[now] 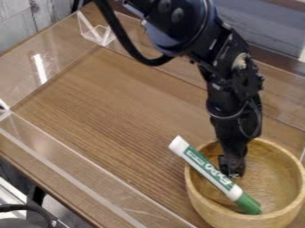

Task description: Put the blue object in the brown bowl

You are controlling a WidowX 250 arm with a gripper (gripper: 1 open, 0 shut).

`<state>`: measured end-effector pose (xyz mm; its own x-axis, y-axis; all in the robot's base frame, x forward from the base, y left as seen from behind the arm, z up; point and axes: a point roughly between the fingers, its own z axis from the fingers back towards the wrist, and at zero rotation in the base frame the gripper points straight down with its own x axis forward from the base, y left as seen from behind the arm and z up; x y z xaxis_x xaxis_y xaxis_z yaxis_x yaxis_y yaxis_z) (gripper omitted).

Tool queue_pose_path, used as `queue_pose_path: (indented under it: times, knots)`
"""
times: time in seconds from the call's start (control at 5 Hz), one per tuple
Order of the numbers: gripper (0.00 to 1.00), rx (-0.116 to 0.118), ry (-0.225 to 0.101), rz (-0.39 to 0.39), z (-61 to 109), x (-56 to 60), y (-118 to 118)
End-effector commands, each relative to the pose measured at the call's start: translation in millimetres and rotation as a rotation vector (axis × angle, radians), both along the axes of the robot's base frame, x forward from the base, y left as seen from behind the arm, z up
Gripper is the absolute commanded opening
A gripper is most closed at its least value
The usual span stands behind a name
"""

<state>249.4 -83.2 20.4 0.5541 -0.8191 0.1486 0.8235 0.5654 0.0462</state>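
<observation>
Pincer (pixel 237 166), its state impossible to tell, hangs just above the blue object (pixel 215 175) lying across the brown bowl (pixel 280 209) rim; lifting straight up avoids dragging it out.

The arm (pixel 202 53) slants down from the top into the bowl (pixel 281 207), blocking its middle; the tube (pixel 215 175) lies across the near-left rim. Clear walls (pixel 48 147) fence the table (pixel 113 102), whose broad left and centre lie open for passing.
</observation>
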Motion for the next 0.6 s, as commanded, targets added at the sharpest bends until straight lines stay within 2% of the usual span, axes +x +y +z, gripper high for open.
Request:
queue_pose_path:
  times: [0.0,0.4]
  knots:
    - [1.0,0.022,0.028,0.026,-4.4,-1.2,13.0]
    - [1.0,0.023,0.032,0.062,-1.4,0.3,21.5]
